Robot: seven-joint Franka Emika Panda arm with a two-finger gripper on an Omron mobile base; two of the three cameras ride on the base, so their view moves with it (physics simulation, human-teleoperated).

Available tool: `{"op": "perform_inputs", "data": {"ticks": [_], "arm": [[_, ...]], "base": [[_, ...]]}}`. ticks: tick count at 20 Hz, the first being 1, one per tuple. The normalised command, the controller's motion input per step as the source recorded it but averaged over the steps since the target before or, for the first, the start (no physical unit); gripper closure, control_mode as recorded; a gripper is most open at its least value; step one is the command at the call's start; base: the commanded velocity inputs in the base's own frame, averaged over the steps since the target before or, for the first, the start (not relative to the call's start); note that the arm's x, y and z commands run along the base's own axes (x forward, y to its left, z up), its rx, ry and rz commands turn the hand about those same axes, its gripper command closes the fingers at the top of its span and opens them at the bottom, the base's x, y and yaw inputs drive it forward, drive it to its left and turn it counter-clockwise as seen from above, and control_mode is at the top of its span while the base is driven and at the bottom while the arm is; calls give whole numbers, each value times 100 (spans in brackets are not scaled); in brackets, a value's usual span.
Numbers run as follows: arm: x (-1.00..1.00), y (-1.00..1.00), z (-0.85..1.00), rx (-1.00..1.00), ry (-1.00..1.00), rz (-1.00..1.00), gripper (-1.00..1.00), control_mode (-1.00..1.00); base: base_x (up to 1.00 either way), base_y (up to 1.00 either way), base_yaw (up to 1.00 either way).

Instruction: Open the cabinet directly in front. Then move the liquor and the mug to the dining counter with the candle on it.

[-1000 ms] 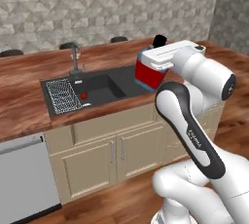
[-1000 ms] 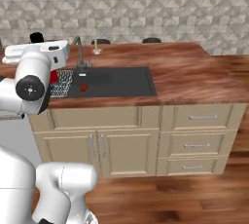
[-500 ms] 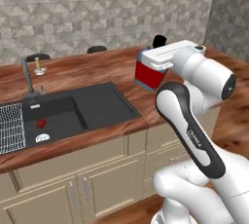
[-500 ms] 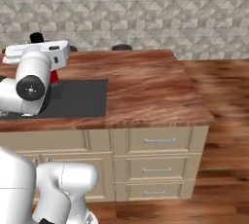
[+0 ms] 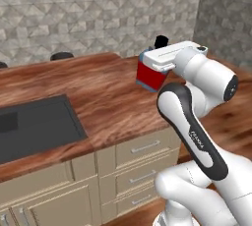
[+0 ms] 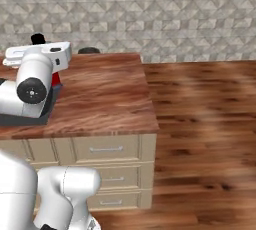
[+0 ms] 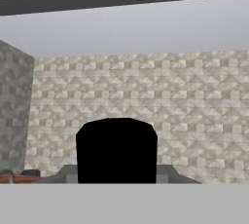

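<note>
Liquor rides at the hand, held up over the right end of the dining counter, upper centre-right of the left base view. I see its red body below the white hand and its black cap poking up behind; in the right base view a sliver of red shows behind the wrist at the far left. In the hand view the cap fills the lower centre as a broad black block.

Gripper: the fingers themselves are hidden by the hand housing, but the bottle hangs clear of the wood with nothing under it, so I judge them clenched on its upper body, partly spread.

Sink sits as a black recess at the left edge of the left base view. I cannot find the candle in these frames.

Handling, as judgement: a small rigid bottle, likely glass and glossy, so slippery and breakable if dropped. Weight sits low if it is full. The squarish shoulders give flat faces for the pads; that is the place to hold, not the narrow neck. Set it down upright and gently.
</note>
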Motion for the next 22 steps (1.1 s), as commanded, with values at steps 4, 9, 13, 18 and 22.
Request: {"op": "perform_inputs", "data": {"ticks": [4, 9, 13, 18, 22], "arm": [[0, 0, 0, 0, 0, 0, 100, 100], [0, 0, 0, 0, 0, 0, 100, 100], [0, 0, 0, 0, 0, 0, 100, 100], [0, 0, 0, 0, 0, 0, 100, 100], [0, 0, 0, 0, 0, 0, 100, 100]], "base": [[4, -100, -10], [39, -100, -6], [52, -100, -4], [60, -100, -1], [64, -100, 0]]}}
